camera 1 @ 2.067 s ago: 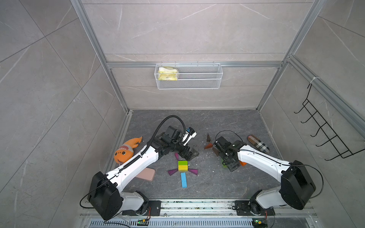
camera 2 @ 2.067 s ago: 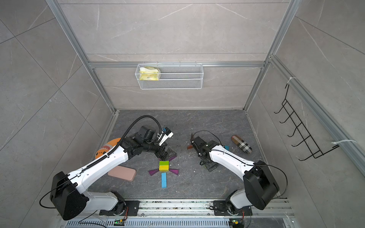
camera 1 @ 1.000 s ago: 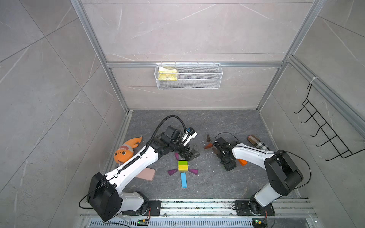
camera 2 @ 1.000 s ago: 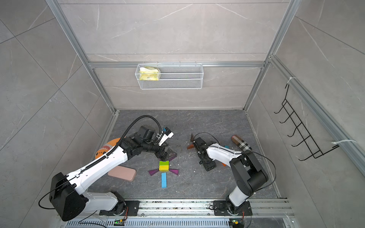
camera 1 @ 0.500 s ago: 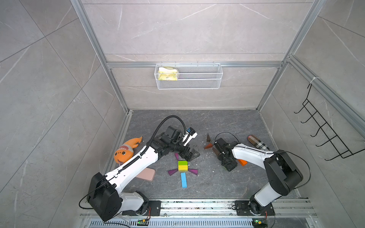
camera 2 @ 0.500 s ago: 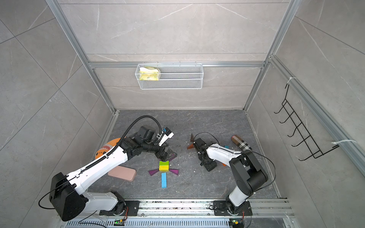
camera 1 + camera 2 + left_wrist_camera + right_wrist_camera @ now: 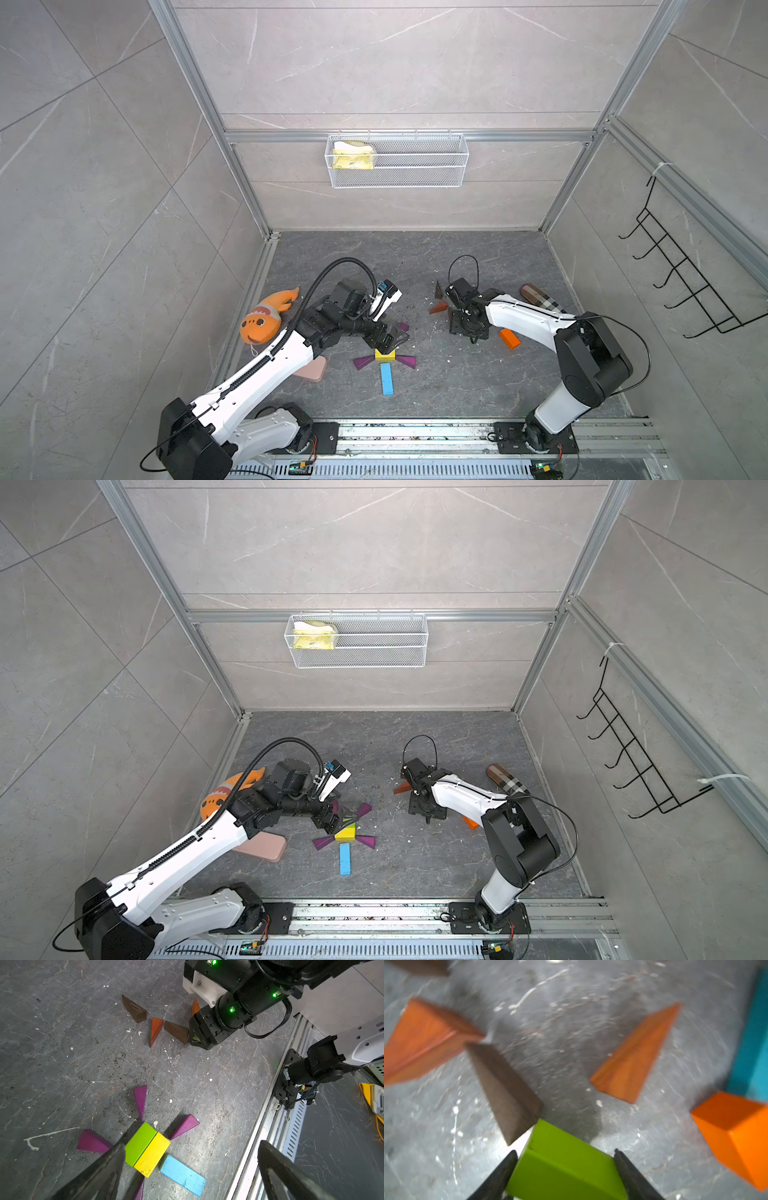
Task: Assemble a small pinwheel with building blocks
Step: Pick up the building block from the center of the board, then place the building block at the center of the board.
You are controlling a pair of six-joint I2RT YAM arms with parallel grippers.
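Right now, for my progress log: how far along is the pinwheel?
Done: green brick and yellow brick together as hub, purple wedges around them, blue bar as stem. In hand: right gripper closed on a second green brick. Not yet placed: brown wedges, orange wedges, orange brick, all loose.

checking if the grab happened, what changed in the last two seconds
The elbow of the right arm swung in from the side and rose, while the right gripper stayed low beside the brown triangular wedge; its jaws now press both sides of the green rectangular brick; earlier views are too small to show when they closed. The left gripper, still open above the half-built pinwheel, shifted a little to the front left. Unchanged: the loose orange rectangular brick.
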